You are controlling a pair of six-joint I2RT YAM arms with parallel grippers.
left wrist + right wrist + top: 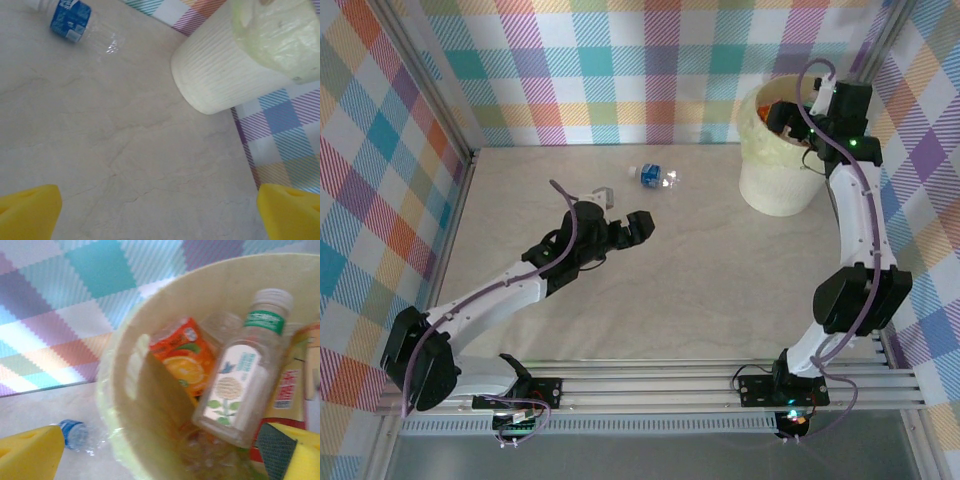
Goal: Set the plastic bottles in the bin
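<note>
A: Right pincer hangs over the mouth of the bin, jaws spread wide, nothing between them. Left pincer is likewise spread and empty, high over the table.

B: Contents of the bin?

A: From the right wrist view, several bottles are piled inside. A clear bottle with a green band leans across the top. An orange-labelled carton lies behind it, and a bottle with a red-and-yellow label sits at the right edge. Exact count: cannot tell.

B: Anything outside?

A: One bottle with a blue label, on its side at the far part of the table, left of the bin and apart from it. It lies ahead of the left pincer, not touching it.

B: Step in hand?

A: My reading: the right arm is at the drop point with empty jaws. The task is nearly complete, with one bottle to go. The left arm is the nearer one.

B: What does the next move call for?

A: Left pincer goes forward, jaws set across the bottle's body rather than along it, then down to the table and closed. The bottle is light, round plastic and may roll or slip out, so the grip must be centred. Then it is carried over the rim, with the right arm out of the mouth first.
</note>
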